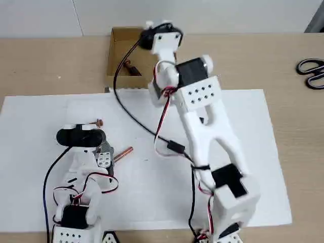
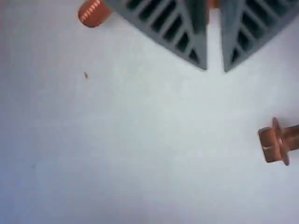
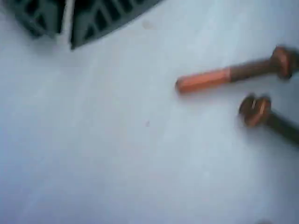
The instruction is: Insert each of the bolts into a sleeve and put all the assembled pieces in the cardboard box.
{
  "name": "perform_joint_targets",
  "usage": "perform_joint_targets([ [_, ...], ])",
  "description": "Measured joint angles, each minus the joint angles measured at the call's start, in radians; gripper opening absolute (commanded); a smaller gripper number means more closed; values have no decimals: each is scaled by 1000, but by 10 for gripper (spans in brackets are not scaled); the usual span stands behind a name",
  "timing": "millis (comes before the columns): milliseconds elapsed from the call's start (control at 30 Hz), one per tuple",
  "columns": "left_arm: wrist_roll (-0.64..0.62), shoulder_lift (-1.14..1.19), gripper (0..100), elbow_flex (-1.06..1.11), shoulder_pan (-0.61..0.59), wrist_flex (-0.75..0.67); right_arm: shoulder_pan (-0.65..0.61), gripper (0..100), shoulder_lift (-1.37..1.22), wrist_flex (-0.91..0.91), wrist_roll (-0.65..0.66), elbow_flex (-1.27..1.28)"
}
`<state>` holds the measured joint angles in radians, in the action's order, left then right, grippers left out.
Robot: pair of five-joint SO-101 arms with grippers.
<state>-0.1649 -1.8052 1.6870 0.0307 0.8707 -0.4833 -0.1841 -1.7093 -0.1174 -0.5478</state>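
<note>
My left gripper (image 1: 108, 153) is low over the white sheet, shut on an orange sleeve (image 1: 123, 153) held crosswise. In the left wrist view one bolt's threaded end (image 2: 93, 12) shows beside the grey fingers (image 2: 177, 28), which stand a narrow slit apart at the left gripper's tips (image 2: 215, 67). A loose brown bolt (image 1: 96, 122) lies on the sheet just beyond it, its head (image 2: 276, 140) toward the gripper. My right arm (image 1: 164, 43) reaches over the cardboard box (image 1: 117, 38). The right gripper (image 3: 67, 39) is shut with nothing in it, near two assembled pieces (image 3: 231, 74) (image 3: 261, 114) lying side by side.
A white paper sheet (image 1: 243, 116) covers the table's middle, with bare wood around it. Black-handled scissors (image 1: 311, 68) lie at the far right. The right arm's cable (image 1: 136, 121) trails across the sheet between the arms.
</note>
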Motion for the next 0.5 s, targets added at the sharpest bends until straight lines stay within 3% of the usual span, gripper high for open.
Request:
perform_joint_targets([
  [300,0,0,7,0,0,0,-26,6,189,-3,31,361],
  [400,0,0,7,0,0,0,-28,6,189,-3,172,391],
  [500,0,0,7,0,0,0,-29,7,189,15,393,417],
])
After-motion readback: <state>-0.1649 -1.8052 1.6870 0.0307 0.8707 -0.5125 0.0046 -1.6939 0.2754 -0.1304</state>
